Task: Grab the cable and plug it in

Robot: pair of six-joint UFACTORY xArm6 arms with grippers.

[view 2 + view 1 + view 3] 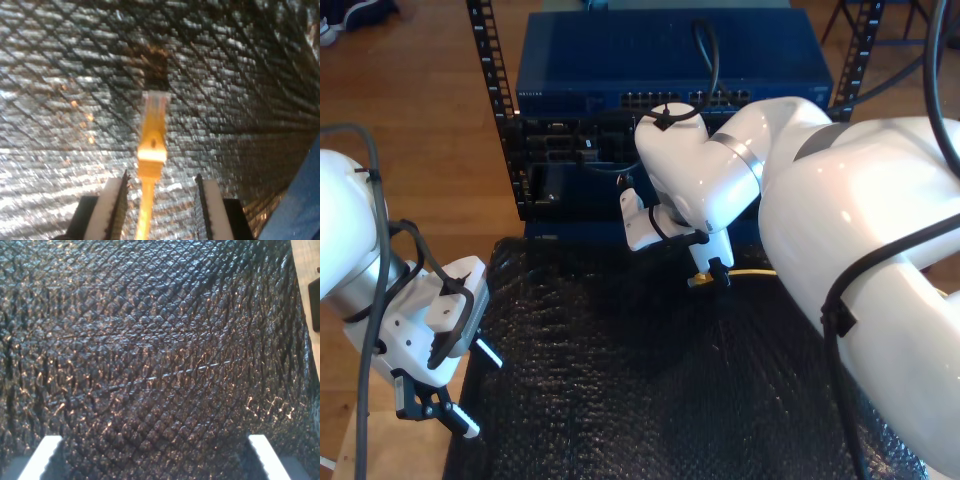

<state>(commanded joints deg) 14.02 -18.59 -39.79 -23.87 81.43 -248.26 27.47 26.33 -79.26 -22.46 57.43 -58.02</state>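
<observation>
My second gripper is pointed down at the black bubble-wrap mat, and the cable runs up between its white fingers. The jaws stand a bit wider than the cable, so I can't tell if it's actually pinched or just lying between them. The clear plug at the tip sits out past the fingertips, close over the mat.

In the exterior view that arm is the big white one coming in from the exterior view's right, bent over with its wrist angled down just in front of the blue rack. You can spot a bit of yellow cable trailing off from the gripper toward the exterior view's right.

My first gripper is spread wide open with nothing between its fingers, looking at bare mat. Its arm is low at the exterior view's left, at the mat's edge, well apart from the cable.
</observation>
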